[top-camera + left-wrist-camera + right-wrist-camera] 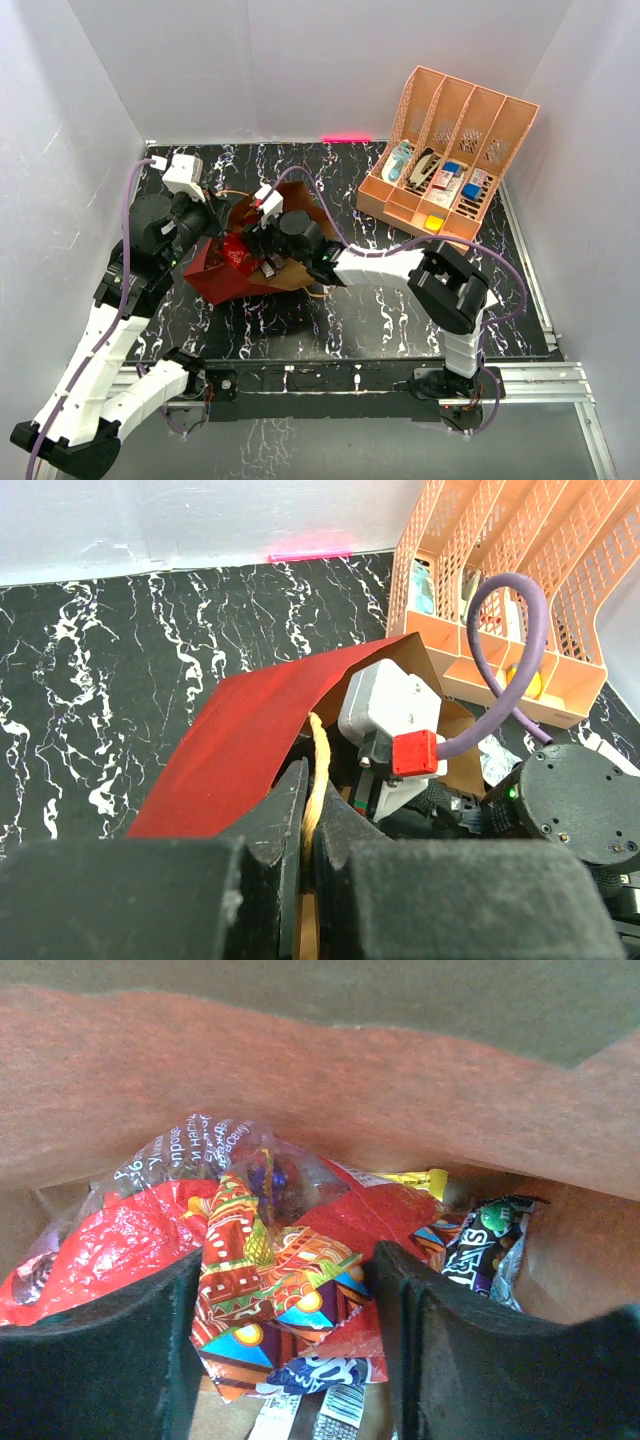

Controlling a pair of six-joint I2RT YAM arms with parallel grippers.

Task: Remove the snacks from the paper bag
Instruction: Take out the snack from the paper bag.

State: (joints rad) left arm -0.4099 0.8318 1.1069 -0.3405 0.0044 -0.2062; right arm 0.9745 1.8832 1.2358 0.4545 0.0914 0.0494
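On the black marbled counter (400, 310), left of centre in the overhead view, the red bag (212, 268) stands open. Inside it, a shiny red packet (270, 1260) sits between the spread right fingers (120, 1360). The left fingers (285, 830) clench the bag's tan cord (318, 760).

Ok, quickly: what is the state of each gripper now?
Left gripper: closed on the cord handle of the paper bag.
Right gripper: open, straddling the red packet.

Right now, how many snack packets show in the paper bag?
About 5, among them a large shiny red crinkly packet within the open right claw, a small dark silvery packet to its right. Others, like a yellow corner behind, are mostly hidden.
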